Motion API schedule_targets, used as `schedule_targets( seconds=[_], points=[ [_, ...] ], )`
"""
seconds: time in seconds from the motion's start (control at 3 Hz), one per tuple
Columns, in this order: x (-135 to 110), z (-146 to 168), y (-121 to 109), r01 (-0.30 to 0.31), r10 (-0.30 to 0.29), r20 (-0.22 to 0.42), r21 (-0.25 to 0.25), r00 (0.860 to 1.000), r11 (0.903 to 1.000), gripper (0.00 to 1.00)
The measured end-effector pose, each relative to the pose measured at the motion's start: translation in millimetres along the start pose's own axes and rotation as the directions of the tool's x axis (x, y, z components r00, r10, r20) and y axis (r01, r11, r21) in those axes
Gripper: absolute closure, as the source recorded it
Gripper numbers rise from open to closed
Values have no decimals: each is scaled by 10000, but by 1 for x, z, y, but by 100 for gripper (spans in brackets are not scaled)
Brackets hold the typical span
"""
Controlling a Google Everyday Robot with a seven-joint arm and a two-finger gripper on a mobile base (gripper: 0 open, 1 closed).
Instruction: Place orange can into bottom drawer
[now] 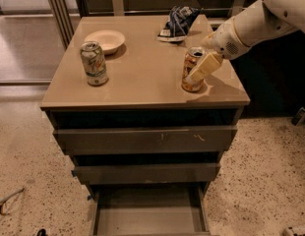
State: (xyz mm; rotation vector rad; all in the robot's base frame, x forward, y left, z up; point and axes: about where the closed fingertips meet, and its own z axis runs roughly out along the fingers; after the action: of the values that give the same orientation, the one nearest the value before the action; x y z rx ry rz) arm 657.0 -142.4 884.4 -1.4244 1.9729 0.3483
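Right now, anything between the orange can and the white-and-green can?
No: camera view shows bare cabinet top between orange can and white-and-green can. The bowl sits farther back; the gripper is at the orange can.

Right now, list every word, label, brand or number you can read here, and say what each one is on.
Nothing can be read as text.
orange can: patterned print, no words legible.
white-and-green can: label markings, unreadable.
dark bag at the back of the cabinet top: pale patches, unreadable.
hand, against the orange can's right side: no marking visible.
bottom drawer, pulled open: plain inside, no text.
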Motion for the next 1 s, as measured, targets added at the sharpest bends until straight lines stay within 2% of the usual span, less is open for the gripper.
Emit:
schedule_targets(
  seconds=[0.33, 0.67, 1.0],
  points=[
    [0, 0, 0, 0, 0, 0, -1, 10000, 10000, 42],
    [0, 0, 0, 0, 0, 0, -2, 10000, 10000, 73],
    [0, 0, 0, 2, -2, 1, -4, 10000, 10000, 97]
  ],
)
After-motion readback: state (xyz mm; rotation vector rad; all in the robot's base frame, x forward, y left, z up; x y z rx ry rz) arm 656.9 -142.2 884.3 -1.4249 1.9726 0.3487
